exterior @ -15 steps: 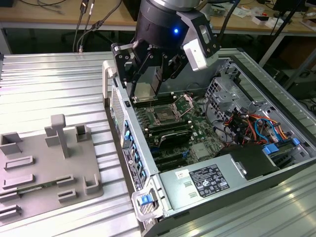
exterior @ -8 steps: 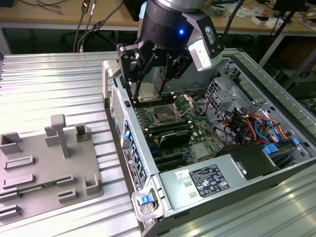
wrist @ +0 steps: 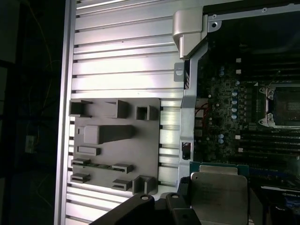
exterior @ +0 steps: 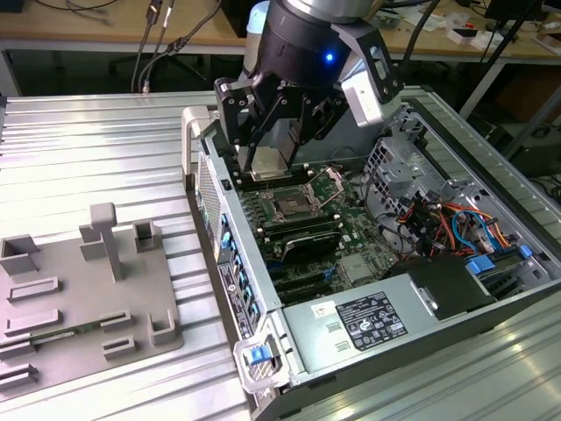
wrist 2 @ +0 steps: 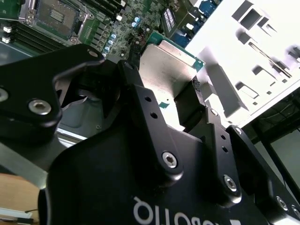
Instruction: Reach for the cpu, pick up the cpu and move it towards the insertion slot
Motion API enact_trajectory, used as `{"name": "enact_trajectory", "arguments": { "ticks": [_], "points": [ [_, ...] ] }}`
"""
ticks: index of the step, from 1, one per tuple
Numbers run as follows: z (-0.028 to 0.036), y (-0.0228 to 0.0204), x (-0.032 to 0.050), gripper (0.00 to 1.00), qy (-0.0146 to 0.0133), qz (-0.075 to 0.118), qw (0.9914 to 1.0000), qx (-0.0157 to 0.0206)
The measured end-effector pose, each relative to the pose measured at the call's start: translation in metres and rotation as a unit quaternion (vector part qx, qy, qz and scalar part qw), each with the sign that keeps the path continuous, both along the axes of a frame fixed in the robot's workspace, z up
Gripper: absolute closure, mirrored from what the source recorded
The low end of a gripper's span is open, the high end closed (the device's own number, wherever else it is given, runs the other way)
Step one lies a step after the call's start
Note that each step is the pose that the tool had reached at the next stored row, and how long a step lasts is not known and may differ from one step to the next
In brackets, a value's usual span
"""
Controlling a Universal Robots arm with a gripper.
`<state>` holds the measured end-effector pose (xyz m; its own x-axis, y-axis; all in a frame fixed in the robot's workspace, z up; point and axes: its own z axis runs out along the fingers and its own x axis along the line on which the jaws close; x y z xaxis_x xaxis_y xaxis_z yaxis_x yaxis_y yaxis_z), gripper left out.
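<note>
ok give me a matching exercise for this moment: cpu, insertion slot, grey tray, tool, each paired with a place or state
Things:
1. cpu
2. insertion slot
3. grey tray
4. tool

Places or states:
A. on the ribbed metal table, beside the computer case
B. shut on the chip, above the motherboard
C. held between the fingers
D. set in the green board, nothing in it yet

Pairs: 1-C, 2-D, 3-A, 4-B

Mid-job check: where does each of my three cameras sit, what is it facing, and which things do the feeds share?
Exterior view: off the arm, above, facing the open computer case; gripper holds the cpu near the insertion slot.
Second wrist view: behind the gripper, facing cpu and motherboard.
First wrist view: on the wrist, facing the grey tray and slot.
Shared: cpu, slot.
</note>
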<state>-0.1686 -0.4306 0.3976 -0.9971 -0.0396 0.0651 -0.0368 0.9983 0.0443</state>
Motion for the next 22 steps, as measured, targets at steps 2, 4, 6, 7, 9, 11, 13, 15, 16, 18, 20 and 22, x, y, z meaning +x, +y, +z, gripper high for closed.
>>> {"name": "enact_trajectory", "arguments": {
  "ticks": [2, 4, 6, 7, 9, 11, 13, 15, 16, 18, 20, 22],
  "points": [
    [-0.0001, 0.0, 0.0018, 0.45, 0.0, 0.0, 1.0, 0.0001],
    [-0.0002, 0.0, 0.0035, 0.45, 0.0, 0.0, 1.0, 0.0001],
    [-0.0003, 0.0, 0.0052, 0.45, 0.0, 0.0, 1.0, 0.0001],
    [-0.0003, 0.0, 0.0063, 0.45, 0.0, 0.0, 1.0, 0.0],
    [-0.0004, 0.0, 0.0077, 0.45, 0.0, 0.0, 1.0, 0.0001],
    [-0.0005, 0.0, 0.0091, 0.45, -0.0001, 0.0, 1.0, 0.0001],
    [-0.0005, 0.0, 0.0106, 0.45, -0.0001, 0.0, 1.0, 0.0001],
    [-0.0007, 0.0, 0.0126, 0.45, -0.0001, 0.0, 1.0, 0.0001],
    [-0.0007, 0.0, 0.0134, 0.45, -0.0001, 0.0, 1.0, 0.0002],
    [-0.0009, 0.0, 0.0172, 0.45, -0.0001, 0.0, 1.0, 0.0002],
    [-0.0011, 0.0, 0.0211, 0.45, 0.0, 0.0, 1.0, 0.0003],
    [-0.0014, 0.0, 0.0253, 0.45, -0.0001, 0.0, 1.0, 0.0003]
  ]
}}
